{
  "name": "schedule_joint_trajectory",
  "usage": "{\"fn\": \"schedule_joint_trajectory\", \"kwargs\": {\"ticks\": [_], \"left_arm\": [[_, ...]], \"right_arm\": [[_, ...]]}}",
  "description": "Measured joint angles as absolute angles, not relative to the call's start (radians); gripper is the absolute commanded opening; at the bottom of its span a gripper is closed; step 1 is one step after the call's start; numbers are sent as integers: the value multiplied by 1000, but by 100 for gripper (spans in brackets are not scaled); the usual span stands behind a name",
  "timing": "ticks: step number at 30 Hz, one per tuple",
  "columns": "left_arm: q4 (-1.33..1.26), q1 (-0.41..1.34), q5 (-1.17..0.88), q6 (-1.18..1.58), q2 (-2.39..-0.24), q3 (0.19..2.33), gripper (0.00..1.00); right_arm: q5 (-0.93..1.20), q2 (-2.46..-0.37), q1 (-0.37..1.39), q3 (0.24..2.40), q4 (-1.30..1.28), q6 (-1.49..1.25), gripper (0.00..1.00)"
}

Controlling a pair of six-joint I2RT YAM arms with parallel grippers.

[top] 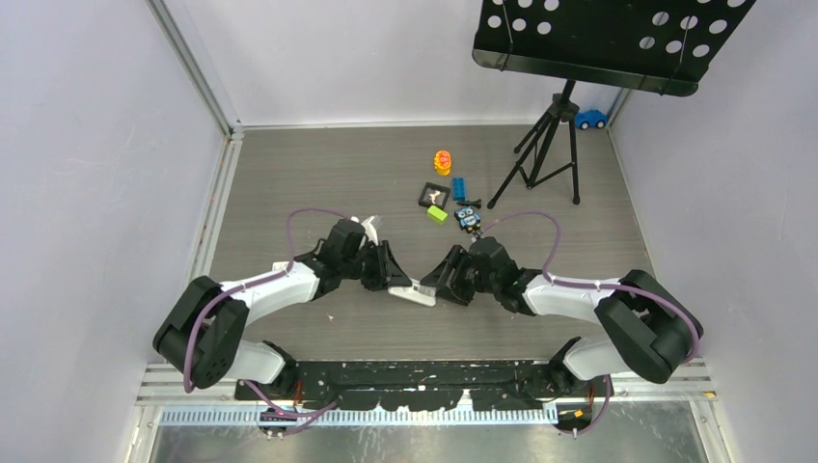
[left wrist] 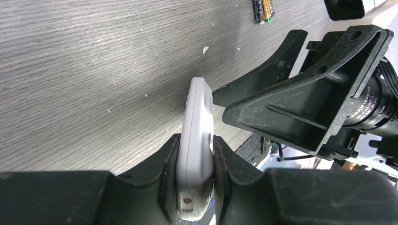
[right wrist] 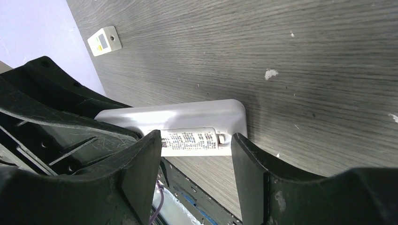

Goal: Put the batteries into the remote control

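The white remote control (top: 413,291) is held just above the table between the two arms. My left gripper (top: 391,275) is shut on it; the left wrist view shows it edge-on (left wrist: 196,117), clamped between both fingers. My right gripper (top: 446,280) is open at the remote's other end. In the right wrist view its fingers (right wrist: 150,154) straddle the remote's plain back (right wrist: 178,115), where a white cover with small print (right wrist: 190,139) closes the battery compartment. Two dark batteries (left wrist: 263,10) with green and gold marks lie on the table beyond.
A small white device (right wrist: 104,41) with a yellowish window lies by the left wall. Toys sit behind the arms: an orange figure (top: 443,161), a blue brick (top: 459,186), a black tray (top: 434,196), a green block (top: 438,214). A tripod stand (top: 545,145) stands at back right.
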State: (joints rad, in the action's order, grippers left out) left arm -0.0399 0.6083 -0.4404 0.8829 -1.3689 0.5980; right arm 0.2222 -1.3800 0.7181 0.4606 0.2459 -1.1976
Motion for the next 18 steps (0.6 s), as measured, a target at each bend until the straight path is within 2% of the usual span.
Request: {"fn": "schedule_joint_trajectory", "kwargs": {"ticks": [7, 13, 18], "left_arm": [[-40, 605, -446, 888, -1372, 599, 0], [-39, 599, -448, 889, -1373, 600, 0], [-40, 599, -448, 891, -1375, 600, 0]], "right_arm": [[222, -1392, 717, 450, 284, -1207, 61], [222, -1403, 716, 445, 292, -1206, 44], [229, -1403, 715, 442, 302, -1208, 40]]}}
